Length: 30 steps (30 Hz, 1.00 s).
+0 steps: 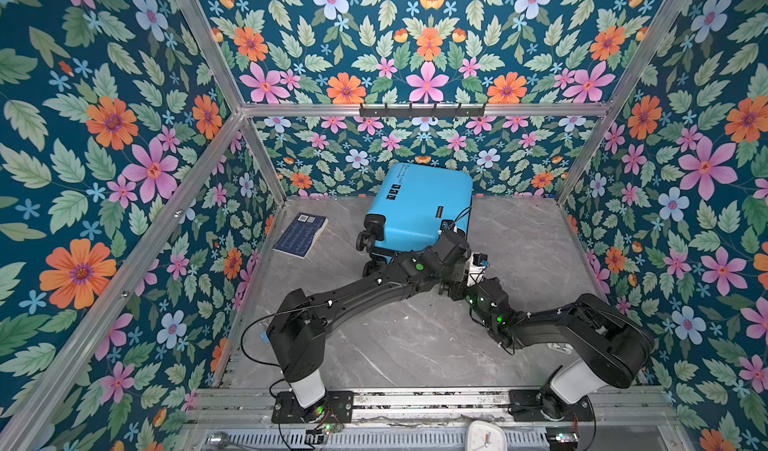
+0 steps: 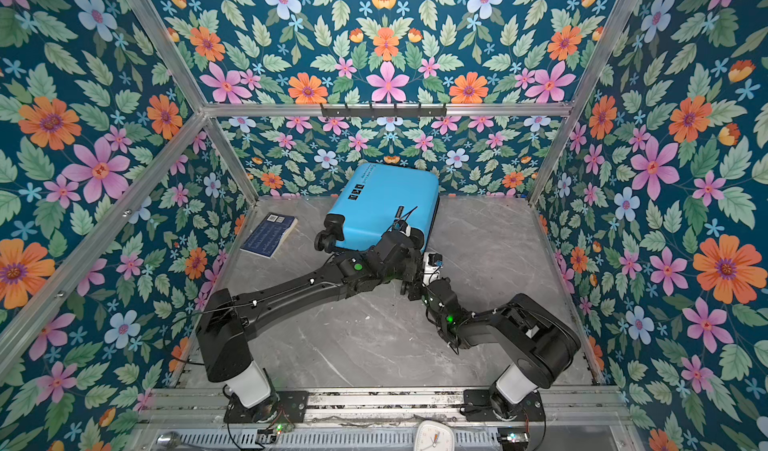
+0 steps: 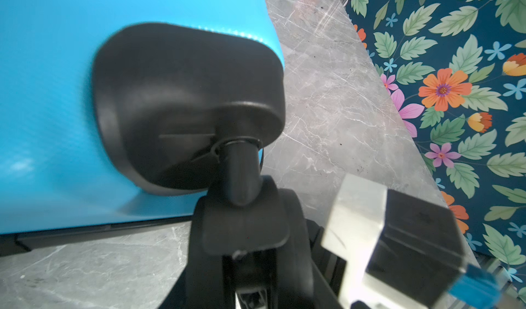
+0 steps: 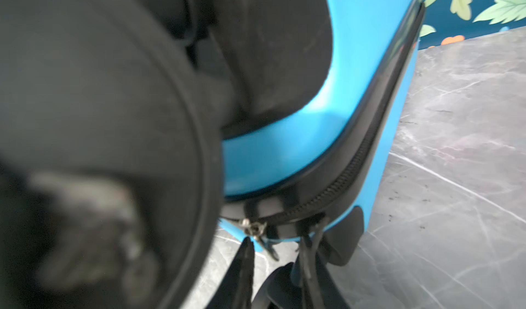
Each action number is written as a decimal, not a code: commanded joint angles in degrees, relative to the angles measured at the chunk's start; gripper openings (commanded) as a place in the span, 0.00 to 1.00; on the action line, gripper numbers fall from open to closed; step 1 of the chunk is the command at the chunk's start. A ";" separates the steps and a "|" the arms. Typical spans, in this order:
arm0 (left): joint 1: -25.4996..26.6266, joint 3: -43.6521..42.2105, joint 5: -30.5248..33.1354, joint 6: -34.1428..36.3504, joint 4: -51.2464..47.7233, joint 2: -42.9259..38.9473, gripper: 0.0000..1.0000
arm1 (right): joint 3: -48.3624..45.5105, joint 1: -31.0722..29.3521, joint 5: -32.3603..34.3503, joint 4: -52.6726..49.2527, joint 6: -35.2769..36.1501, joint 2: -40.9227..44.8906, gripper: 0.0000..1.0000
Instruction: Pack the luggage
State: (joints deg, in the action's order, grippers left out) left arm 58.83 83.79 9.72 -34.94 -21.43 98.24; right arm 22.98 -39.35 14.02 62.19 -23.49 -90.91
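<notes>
The left claw (image 1: pixel 455 272) and right claw (image 1: pixel 446 291) are held at the wheel end of the suitcase (image 1: pixel 419 203).
Whether they are apart or clamped cannot be told; the shut suitcase is laid on the table (image 1: pixel 415 345) by the back wall.

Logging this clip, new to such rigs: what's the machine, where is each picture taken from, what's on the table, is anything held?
Two robot arms, left arm and right arm, stand at the table's near edge. Both top views look down from overhead; the other two come from cameras on the arms' wrists. On the grey marble table lies the closed blue luggage, with a dark-blue booklet to its left. Both arms reach to its wheel end: the left wrist view shows a wheel, the right the zipper. Whether anything is gripped cannot be told.
</notes>
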 commanded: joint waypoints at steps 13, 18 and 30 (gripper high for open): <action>0.42 0.32 -2.07 2.39 10.93 -1.67 0.00 | -1.17 0.15 -0.02 5.46 0.26 0.85 0.04; 0.41 -0.02 -1.95 2.33 10.98 -1.78 0.00 | -1.50 0.16 -0.95 4.54 0.46 2.17 0.00; 0.42 -2.57 0.58 1.98 10.14 -4.06 0.00 | -1.74 1.51 6.73 -6.81 -1.42 6.57 0.00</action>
State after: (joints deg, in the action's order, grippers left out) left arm 58.96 81.23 9.32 -34.76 -18.63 96.03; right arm 21.78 -38.81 12.60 56.64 -23.62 -84.71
